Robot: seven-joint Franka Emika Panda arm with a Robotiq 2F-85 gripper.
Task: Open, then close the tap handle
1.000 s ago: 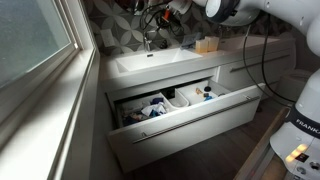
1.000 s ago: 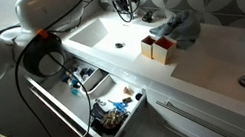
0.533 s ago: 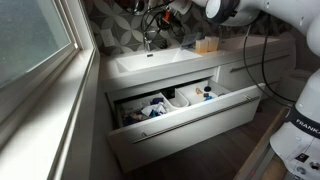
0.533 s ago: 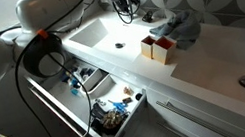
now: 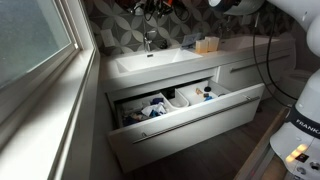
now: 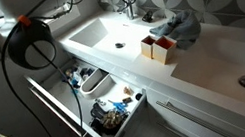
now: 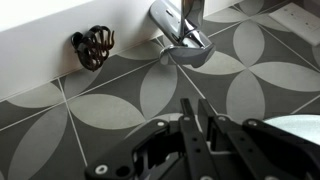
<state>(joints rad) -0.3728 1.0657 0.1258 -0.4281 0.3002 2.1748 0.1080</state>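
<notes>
Tap handle (image 7: 186,46) = short chrome lever on top of the small faucet (image 5: 148,41), at the back edge of the white sink (image 5: 140,66), against the petal-pattern tiled wall (image 7: 120,100). In wrist view it sits near the top of frame, centre-right.

Gripper (image 7: 196,106) hangs above the handle w/ a clear gap, not touching. Its fingers are drawn together w/ nothing between them. In both exterior views it's only partly seen at the top edge, approx. over the faucet.

A dark coiled item (image 7: 92,47) is beside the faucet on the white ledge; can't tell what it is.

On the counter next to the basin are two small wooden boxes (image 6: 158,49) and, just behind them, a crumpled grey-blue cloth (image 6: 185,29).

Below the sink a drawer (image 5: 200,125) is pulled out, w/ assorted loose items inside; too small to ID.

Window (image 5: 30,40) is at the frame's left side in an exterior view.
</notes>
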